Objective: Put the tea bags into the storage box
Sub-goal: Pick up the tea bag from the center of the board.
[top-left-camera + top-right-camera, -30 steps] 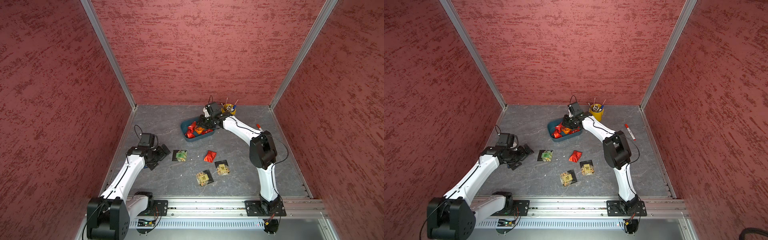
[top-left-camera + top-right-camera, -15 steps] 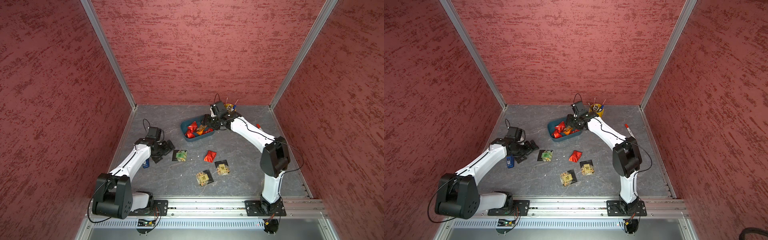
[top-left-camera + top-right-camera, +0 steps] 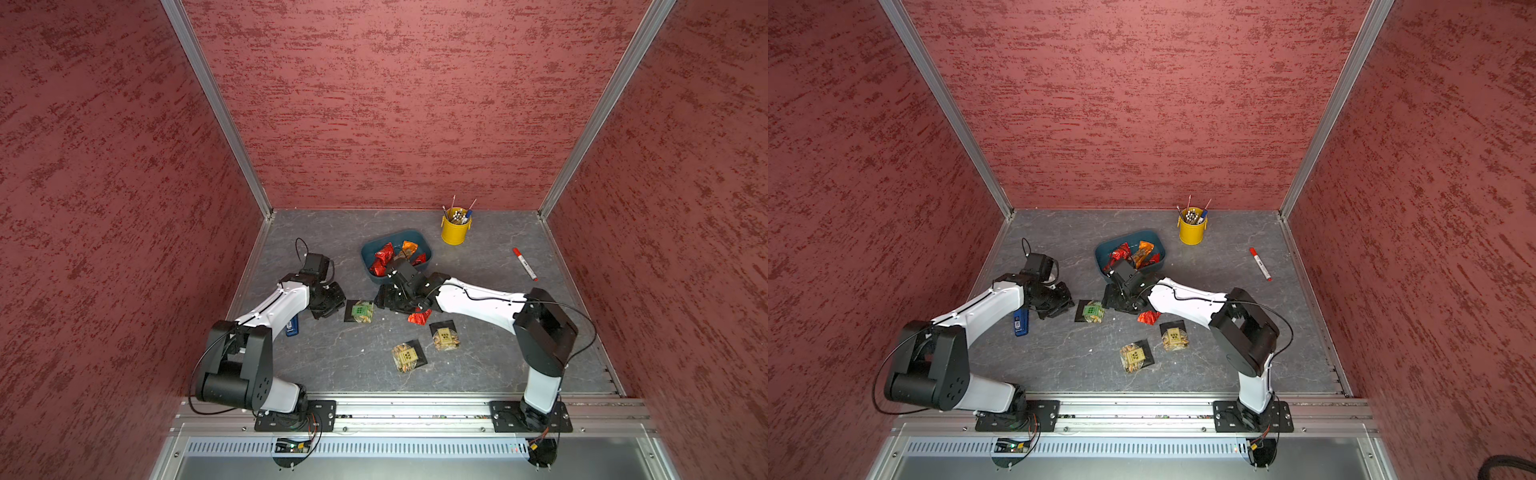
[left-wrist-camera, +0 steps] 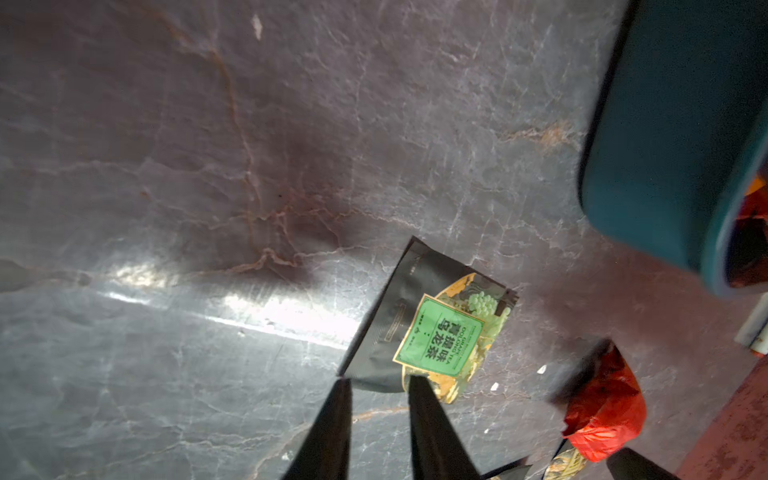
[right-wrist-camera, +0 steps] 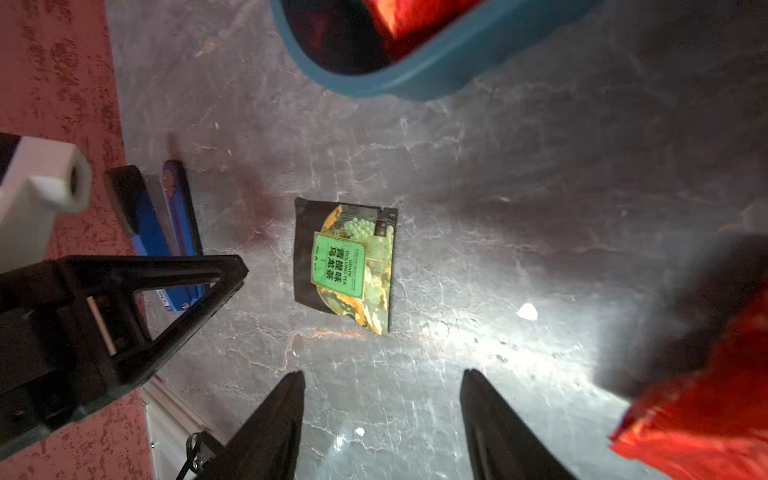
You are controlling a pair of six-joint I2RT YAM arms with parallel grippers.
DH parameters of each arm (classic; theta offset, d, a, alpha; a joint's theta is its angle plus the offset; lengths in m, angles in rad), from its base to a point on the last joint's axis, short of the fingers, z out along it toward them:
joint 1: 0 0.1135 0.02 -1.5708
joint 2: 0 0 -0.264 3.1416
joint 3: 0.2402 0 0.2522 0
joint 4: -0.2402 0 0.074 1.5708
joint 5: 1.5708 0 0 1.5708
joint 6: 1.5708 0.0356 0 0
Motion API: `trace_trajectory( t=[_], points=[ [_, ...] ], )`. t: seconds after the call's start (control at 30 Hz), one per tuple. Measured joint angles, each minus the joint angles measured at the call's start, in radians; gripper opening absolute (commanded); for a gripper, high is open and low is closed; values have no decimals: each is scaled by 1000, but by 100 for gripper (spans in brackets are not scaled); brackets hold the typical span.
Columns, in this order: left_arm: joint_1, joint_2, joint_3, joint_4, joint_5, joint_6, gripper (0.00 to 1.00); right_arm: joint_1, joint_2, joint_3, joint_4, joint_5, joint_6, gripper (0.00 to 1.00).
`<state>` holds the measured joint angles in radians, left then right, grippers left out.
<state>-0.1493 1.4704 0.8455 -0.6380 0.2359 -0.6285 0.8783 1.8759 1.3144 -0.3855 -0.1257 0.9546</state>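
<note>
Red foil tea bags sit in the storage box, four lie outside; left gripper barely parted, right gripper wide, both empty.

Perhaps eight tea bags, one box.

Robot lab enclosure, red textured walls, aluminium frame
</note>
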Motion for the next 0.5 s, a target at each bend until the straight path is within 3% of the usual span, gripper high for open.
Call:
trace_trajectory(
  t=[0.13, 0.5],
  points=[
    [-5, 61, 18, 8, 10, 8, 1, 2, 38, -11, 62, -13, 42, 64],
    [-31, 151, 45, 42, 34, 9, 0, 12, 65, -29, 164, -45, 101, 64]
  ],
)
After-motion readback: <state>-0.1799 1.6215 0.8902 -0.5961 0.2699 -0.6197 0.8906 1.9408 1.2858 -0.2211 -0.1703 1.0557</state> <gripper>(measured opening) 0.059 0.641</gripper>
